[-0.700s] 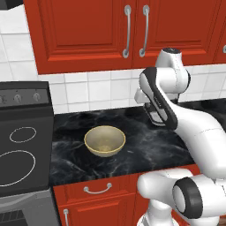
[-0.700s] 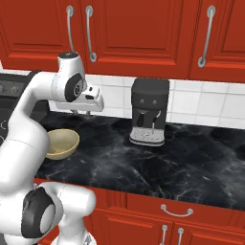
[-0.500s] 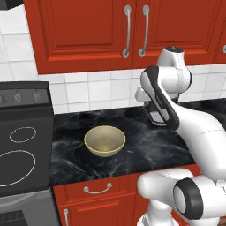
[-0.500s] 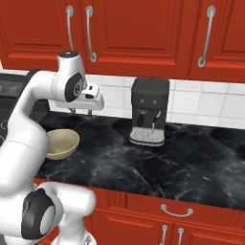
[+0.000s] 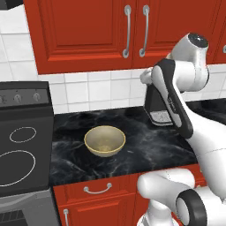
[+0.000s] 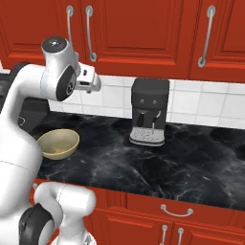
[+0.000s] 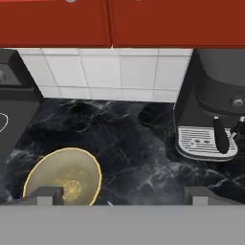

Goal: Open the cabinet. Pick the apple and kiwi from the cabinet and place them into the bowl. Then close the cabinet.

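A white robot arm with dark joints rises from its base, bends at a low elbow, and reaches up so the wrist sits high. The gripper [image 7: 122, 195] hangs free in the air, holding nothing. Its two dark fingers [image 7: 46, 194] stand wide apart. From the base cameras the hand appears roughly level, though it is mostly hidden.
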### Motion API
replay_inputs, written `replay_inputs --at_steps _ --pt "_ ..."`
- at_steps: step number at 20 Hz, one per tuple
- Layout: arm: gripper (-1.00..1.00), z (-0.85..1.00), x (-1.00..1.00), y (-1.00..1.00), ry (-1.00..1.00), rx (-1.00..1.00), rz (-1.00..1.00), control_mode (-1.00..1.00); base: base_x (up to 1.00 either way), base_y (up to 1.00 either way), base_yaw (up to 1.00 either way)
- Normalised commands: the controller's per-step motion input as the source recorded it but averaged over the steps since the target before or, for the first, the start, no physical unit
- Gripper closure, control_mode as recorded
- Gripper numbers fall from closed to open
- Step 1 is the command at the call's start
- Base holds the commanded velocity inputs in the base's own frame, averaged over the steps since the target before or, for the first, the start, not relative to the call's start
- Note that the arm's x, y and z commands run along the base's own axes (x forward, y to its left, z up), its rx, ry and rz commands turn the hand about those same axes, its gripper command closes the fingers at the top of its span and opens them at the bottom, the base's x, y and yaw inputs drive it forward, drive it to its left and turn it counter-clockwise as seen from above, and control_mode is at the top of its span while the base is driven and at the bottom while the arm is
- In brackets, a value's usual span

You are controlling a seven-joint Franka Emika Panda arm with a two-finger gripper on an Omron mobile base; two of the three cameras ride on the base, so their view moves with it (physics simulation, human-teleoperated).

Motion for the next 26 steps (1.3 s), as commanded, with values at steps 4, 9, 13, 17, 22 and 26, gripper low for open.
replay_inputs --at_steps 4,9,13,17,22,26 --pt "-1.00 0.43 -0.21 0.00 -0.43 -0.01 0.00 -1.00 0.00 0.00 0.00" --pt "-1.00 0.33 -0.22 0.00 -0.43 0.00 0.00 -1.00 0.00 0.00 0.00" --pt "-1.00 0.34 -0.17 0.00 -0.39 0.00 0.00 -1.00 0.00 0.00 0.00" --pt "-1.00 0.39 -0.15 0.00 -0.32 0.01 0.00 -1.00 0.00 0.00 0.00" --pt "-1.00 0.31 -0.16 0.00 -0.28 0.05 0.00 -1.00 0.00 0.00 0.00" --pt "-1.00 0.12 -0.11 0.00 -0.14 0.00 0.00 -1.00 0.00 0.00 0.00"
